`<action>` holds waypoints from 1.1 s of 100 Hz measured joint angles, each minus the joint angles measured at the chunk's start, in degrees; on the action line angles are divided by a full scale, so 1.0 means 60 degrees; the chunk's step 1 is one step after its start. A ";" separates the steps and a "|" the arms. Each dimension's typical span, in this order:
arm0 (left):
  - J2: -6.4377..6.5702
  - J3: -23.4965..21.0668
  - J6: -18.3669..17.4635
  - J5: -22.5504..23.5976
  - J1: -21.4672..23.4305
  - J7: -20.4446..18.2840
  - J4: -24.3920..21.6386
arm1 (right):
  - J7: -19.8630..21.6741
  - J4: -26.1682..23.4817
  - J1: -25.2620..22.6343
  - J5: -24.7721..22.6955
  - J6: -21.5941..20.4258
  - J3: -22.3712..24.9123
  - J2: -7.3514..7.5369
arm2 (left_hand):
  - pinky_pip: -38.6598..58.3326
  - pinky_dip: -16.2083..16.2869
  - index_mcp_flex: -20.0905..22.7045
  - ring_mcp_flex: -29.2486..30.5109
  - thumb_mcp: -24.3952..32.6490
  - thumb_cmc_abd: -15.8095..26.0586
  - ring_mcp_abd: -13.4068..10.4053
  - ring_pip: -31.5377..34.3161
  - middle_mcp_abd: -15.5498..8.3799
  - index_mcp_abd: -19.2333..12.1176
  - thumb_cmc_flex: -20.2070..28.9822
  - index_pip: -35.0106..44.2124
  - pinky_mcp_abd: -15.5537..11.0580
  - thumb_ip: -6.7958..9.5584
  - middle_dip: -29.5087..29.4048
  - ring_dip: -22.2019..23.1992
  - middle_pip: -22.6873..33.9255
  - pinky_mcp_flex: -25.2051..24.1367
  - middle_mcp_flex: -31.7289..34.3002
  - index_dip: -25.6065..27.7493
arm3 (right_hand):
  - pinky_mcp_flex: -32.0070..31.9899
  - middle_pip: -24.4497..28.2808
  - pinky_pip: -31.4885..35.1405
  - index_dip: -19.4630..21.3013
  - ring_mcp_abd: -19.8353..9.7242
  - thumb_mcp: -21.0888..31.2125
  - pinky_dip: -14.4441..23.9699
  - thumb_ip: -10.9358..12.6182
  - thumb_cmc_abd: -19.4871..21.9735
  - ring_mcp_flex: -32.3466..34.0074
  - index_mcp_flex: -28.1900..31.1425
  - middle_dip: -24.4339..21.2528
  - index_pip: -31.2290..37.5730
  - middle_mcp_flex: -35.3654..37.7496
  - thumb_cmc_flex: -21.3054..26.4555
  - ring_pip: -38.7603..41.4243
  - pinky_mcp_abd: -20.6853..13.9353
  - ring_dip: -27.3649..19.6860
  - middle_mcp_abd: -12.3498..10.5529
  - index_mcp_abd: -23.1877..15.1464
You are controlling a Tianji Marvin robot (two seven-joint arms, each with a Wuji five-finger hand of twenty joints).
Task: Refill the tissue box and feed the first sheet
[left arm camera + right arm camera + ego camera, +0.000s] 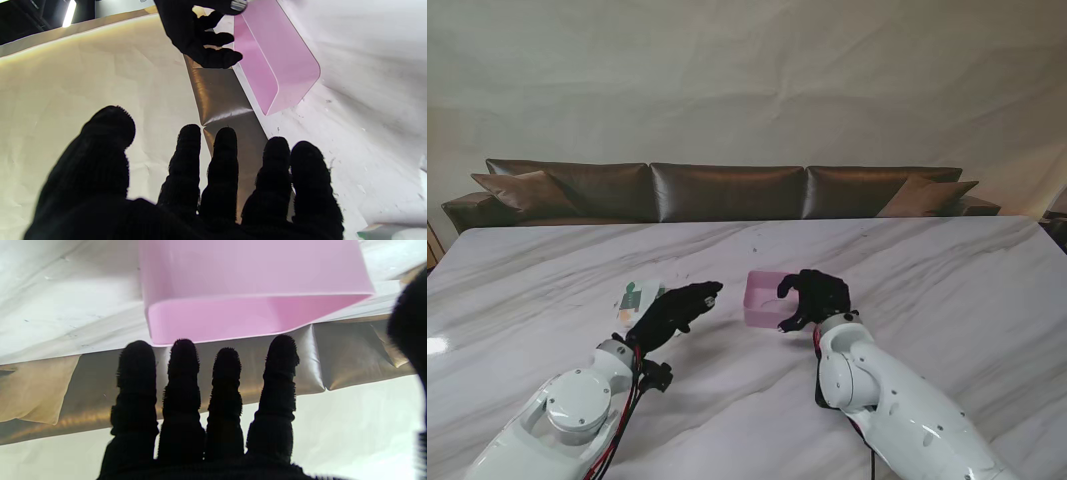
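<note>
Right hand (812, 297): black-gloved, positioned at the right side of the pink tissue box (765, 298), over its near right corner. In the stand view its fingers curl toward the box; whether any fingertip touches the rim cannot be determined. In the right wrist view the four fingers (181, 373) are extended and spread, with the box's open cavity just beyond their tips and nothing held between them. The hand is empty with fingers apart.

Left hand (677, 308): black-gloved, extended toward the box from the left, with a clear gap of table between its fingertips and the box's left wall. The left wrist view shows all five fingers (227, 156) straight and separated, holding nothing. This hand is likewise open-fingered and empty.

Tissue box: pink, rectangular with rounded corners, standing on the white marble table (947, 290) near the centre, between the two hands. The left wrist view (280, 63) shows its smooth pink wall and open top; the contents of the cavity cannot be made out.

Tissue pack (637, 298): a white and green packet lying flat on the table to the left of the box, partly covered by the left hand and wrist.

Background: a brown leather sofa (727, 190) beyond the far edge of the table.
</note>
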 measured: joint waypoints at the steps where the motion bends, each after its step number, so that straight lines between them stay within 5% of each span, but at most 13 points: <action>1: 0.0002 -0.0012 0.0015 0.0043 0.0014 0.0003 -0.0026 | 0.0036 -0.0064 -0.0035 -0.0034 -0.0005 0.0035 0.0010 | 0.0000 0.0000 0.0000 0.0000 0.0000 0.0000 0.0000 0.0002 0.0000 0.0000 0.0000 0.0000 0.0000 0.0000 0.0000 0.0001 0.0000 0.0000 0.0000 0.0000 | -0.0068 -0.0013 -0.0079 0.0000 0.0005 0.0000 0.0000 -0.0015 0.0000 -0.0085 -0.0097 -0.0015 0.0098 -0.0075 -0.0038 -0.0019 0.0039 -0.0003 0.0003 0.0000; 28: 0.0078 -0.0474 0.0841 0.1902 0.0612 0.0320 -0.1067 | 0.0147 -0.1763 -0.1269 -0.0198 0.0435 0.1039 0.0094 | 0.0000 0.0000 0.0297 0.0006 0.0000 -0.0028 0.0000 0.0131 -0.0001 -0.0001 0.0000 0.0258 0.0000 0.0000 0.0014 0.0040 0.0012 -0.0078 0.0049 0.0000 | -0.1500 -0.0134 -0.1528 -0.0172 0.0255 0.0004 -0.0223 -0.0082 0.0025 -0.1370 -0.0691 -0.0251 -0.0572 -0.0931 -0.0321 -0.0122 0.0396 -0.0207 0.0375 0.0448; 42: 0.0049 -0.0514 0.1144 0.3596 0.0843 0.1952 -0.1229 | -0.0303 -0.2501 -0.2147 -0.0182 0.0694 0.1549 0.0062 | 0.0000 -0.0001 0.0761 0.0200 0.0473 -0.0356 -0.0122 0.0321 -0.0006 -0.0004 -0.0021 0.0638 0.0000 0.0000 0.0132 0.0129 0.0255 -0.0009 0.0530 0.0000 | -0.1849 -0.0192 -0.1878 -0.0253 0.0393 0.0004 -0.0329 -0.0083 0.0106 -0.1636 -0.0780 -0.0341 -0.0548 -0.1041 -0.0321 -0.0128 0.0397 -0.0219 0.0463 0.0566; 58: 0.0007 -0.0839 0.2447 0.4532 0.1150 0.1925 -0.1702 | -0.1098 -0.2859 -0.3083 -0.0273 0.0704 0.1991 -0.0009 | -0.0004 -0.0359 0.0915 0.0200 0.1054 -0.0498 -0.0233 0.0343 -0.0009 -0.0006 -0.0131 0.0751 -0.0015 -0.0011 0.0154 0.0130 0.0266 -0.0137 0.0775 0.0000 | -0.2037 -0.0311 -0.2181 -0.0265 0.0502 0.0004 -0.0443 -0.0083 0.0253 -0.1988 -0.0907 -0.0459 -0.0773 -0.1147 -0.0321 -0.0264 0.0397 -0.0333 0.0512 0.0679; 77: 0.0057 -0.0818 0.2709 0.6282 0.1163 0.2466 -0.1513 | -0.1392 -0.3218 -0.3858 -0.0253 0.0700 0.2417 -0.0048 | -0.0004 -0.1457 0.0742 -0.0125 0.1382 -0.0660 -0.0779 -0.0180 -0.0166 -0.0383 -0.0593 0.0766 -0.0186 -0.0025 0.0191 -0.0219 0.0310 -0.0774 0.0255 0.0000 | -0.2260 -0.0466 -0.2544 -0.0557 0.0509 -0.0018 -0.0795 -0.0083 0.0507 -0.2350 -0.1383 -0.0698 -0.1224 -0.1407 -0.0314 -0.0615 0.0397 -0.0822 0.0522 0.1078; 91: 0.0059 -0.0763 0.2949 0.6516 0.1081 0.2906 -0.1050 | -0.1608 -0.3163 -0.3979 -0.0019 0.0699 0.2586 -0.0095 | -0.0004 -0.2915 0.0142 -0.1379 0.1401 -0.0664 -0.1081 -0.0651 -0.0377 -0.0687 -0.0808 0.0289 -0.0205 -0.0491 -0.0041 -0.0704 -0.0096 -0.0863 -0.1013 -0.0267 | -0.2411 -0.0548 -0.2677 -0.0693 0.0506 -0.0106 -0.0926 -0.0083 0.0646 -0.2466 -0.1481 -0.0796 -0.1308 -0.1413 -0.0313 -0.0682 0.0390 -0.0967 0.0527 0.1262; 110: 0.0064 -0.0463 0.3341 0.6867 0.0768 0.3328 -0.0339 | -0.1557 -0.3086 -0.3972 0.0107 0.0750 0.2658 -0.0103 | -0.0004 -0.2956 -0.0636 -0.2395 0.0361 -0.0665 -0.1039 -0.1463 -0.0521 -0.0876 -0.0923 -0.0333 -0.0206 -0.0808 -0.0487 -0.1385 -0.0756 -0.0954 -0.2435 -0.0620 | -0.2513 -0.0559 -0.2691 -0.0739 0.0505 -0.0186 -0.1043 -0.0083 0.0718 -0.2568 -0.1481 -0.0823 -0.1309 -0.1500 -0.0302 -0.0682 0.0379 -0.1033 0.0623 0.1272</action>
